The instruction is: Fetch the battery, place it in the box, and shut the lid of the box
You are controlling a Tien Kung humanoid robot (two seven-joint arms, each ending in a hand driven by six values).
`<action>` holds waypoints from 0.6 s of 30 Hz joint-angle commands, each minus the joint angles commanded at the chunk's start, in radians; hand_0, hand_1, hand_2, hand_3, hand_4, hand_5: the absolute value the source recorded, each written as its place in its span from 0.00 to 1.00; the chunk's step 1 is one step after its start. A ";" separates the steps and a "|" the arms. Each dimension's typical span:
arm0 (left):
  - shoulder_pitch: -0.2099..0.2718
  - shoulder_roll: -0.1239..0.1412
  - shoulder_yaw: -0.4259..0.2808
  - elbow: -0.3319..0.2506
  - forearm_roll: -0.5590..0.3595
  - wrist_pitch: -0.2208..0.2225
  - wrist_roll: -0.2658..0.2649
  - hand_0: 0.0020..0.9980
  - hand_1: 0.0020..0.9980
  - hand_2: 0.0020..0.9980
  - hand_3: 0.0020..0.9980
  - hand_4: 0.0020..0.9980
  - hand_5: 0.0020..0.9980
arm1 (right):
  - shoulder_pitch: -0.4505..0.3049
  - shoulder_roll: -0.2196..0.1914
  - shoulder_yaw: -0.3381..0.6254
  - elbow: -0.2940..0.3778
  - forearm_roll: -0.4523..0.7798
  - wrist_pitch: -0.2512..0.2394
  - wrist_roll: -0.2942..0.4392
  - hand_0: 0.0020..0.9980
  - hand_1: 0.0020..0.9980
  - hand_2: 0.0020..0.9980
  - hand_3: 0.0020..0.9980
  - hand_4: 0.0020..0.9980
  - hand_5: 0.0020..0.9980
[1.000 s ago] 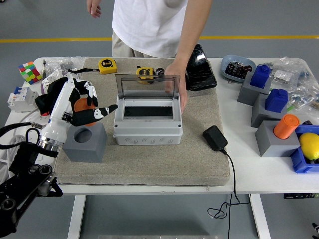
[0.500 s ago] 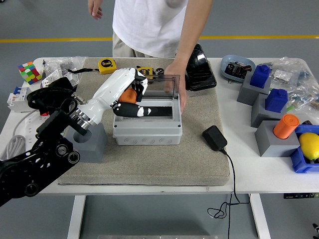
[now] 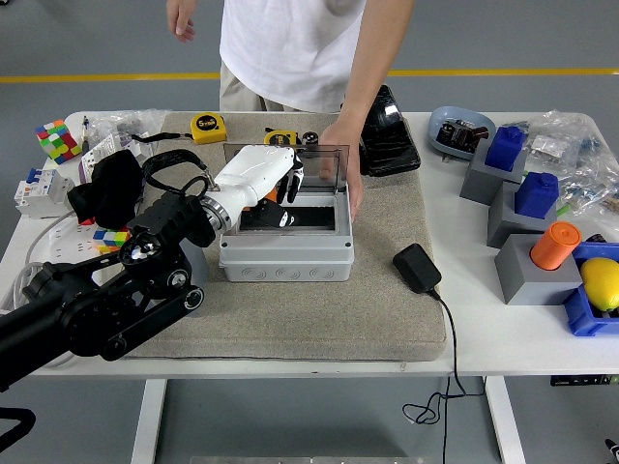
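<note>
the left hand (image 3: pixel 274 188) reaches in from the desk's left side and hangs over the open grey box (image 3: pixel 286 242), which sits near the middle of the tan mat (image 3: pixel 290 319). its white shell and black fingers dip into the box's dark opening at the left end. a small patch of orange shows under the palm, which looks like the battery (image 3: pixel 263 197), so the hand seems to be grasping it just above or inside the opening; whether the battery touches the box's floor cannot be told. the box's clear lid (image 3: pixel 290 166) stands upright along the far edge of the box.

a person in a white shirt stands at the desk's far edge, and the person's hand (image 3: pixel 340 159) rests at the right end of the lid and the box's far right corner, touching it.

a black adapter (image 3: pixel 418 268) with its cable lies on the mat to the right of the box, apart from it. two yellow tape measures (image 3: pixel 208 127) lie on the mat's far side. a colour cube (image 3: pixel 59 140) sits near the desk's far left corner. grey blocks holding blue pieces and an orange cylinder (image 3: pixel 555 245) stand toward the desk's right edge.
</note>
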 joint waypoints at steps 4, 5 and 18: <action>0.001 -0.018 0.005 0.009 -0.026 0.008 0.011 0.00 0.00 0.23 0.32 1.00 0.00 | -0.001 0.000 -0.001 0.000 0.001 -0.001 0.000 0.63 0.67 0.66 0.55 0.97 0.46; 0.005 -0.024 0.003 0.003 -0.039 0.012 0.010 0.00 0.00 0.23 0.32 1.00 0.00 | -0.002 0.001 -0.001 -0.001 0.001 -0.001 0.001 0.63 0.67 0.66 0.55 0.97 0.46; 0.001 -0.066 0.001 0.004 -0.087 0.065 -0.018 0.00 0.00 0.25 0.37 1.00 0.00 | -0.004 0.003 -0.009 0.001 0.003 -0.001 0.004 0.63 0.67 0.66 0.55 0.97 0.45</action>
